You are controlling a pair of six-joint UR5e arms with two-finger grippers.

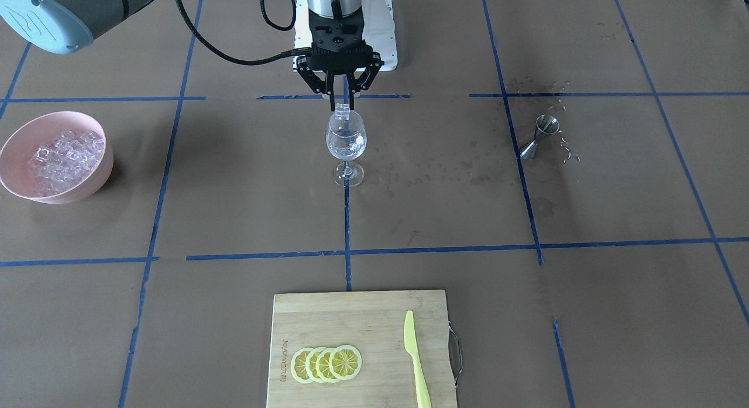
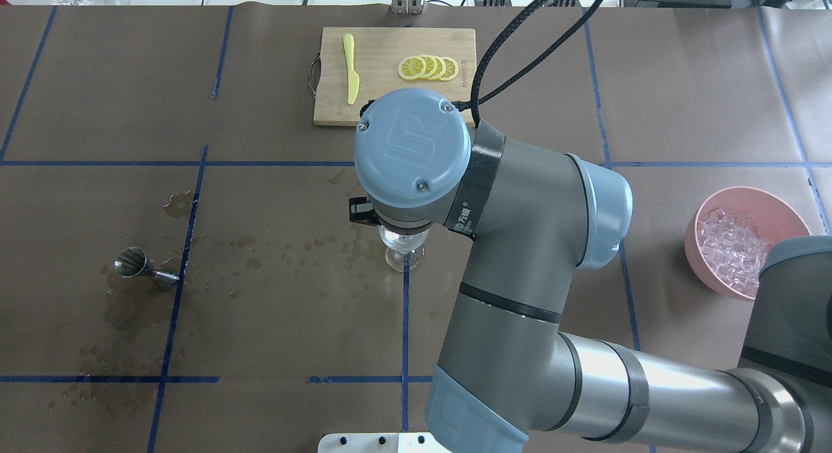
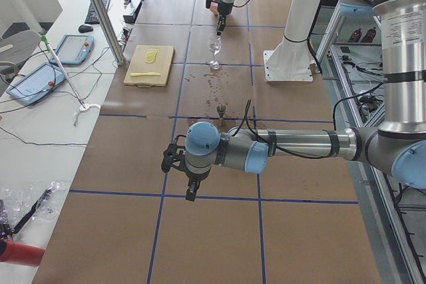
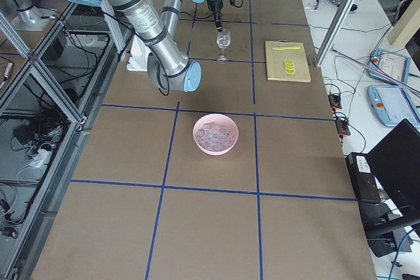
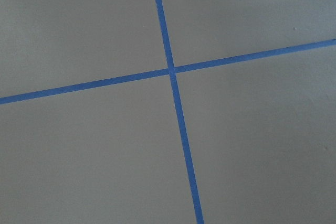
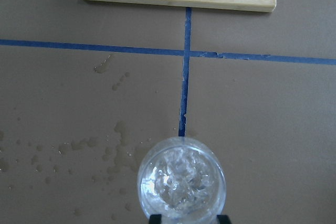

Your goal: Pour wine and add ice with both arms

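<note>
1. Exterior front-facing view: the right gripper (image 1: 343,105) hangs straight down over the wine glass (image 1: 346,143), its jaws drawn narrow on a single ice cube (image 1: 343,111) pinched at the fingertips, right above the rim.
2. The glass stands upright near the middle of the table (image 1: 234,209), on a blue tape line. The right wrist view looks straight down into it and shows more ice (image 6: 181,179) heaped in its bowl.
3. The remaining cubes (image 1: 64,159) fill a pink bowl (image 1: 35,130) toward the table's end on the robot's right, well apart from the glass.
4. The left gripper (image 3: 191,194) shows only in the exterior left view, over bare table toward the robot's left end; I cannot tell how its jaws stand. Its wrist camera sees only a blue tape cross (image 5: 171,71).
5. A bamboo cutting board (image 1: 351,320) lies at the middle of the operators' edge, carrying four overlapping lemon slices (image 1: 327,364) and a yellow-green knife (image 1: 414,355).
6. A steel jigger (image 1: 538,137) stands upright in the robot's left half, with wet spots (image 1: 445,168) between it and the glass.
</note>
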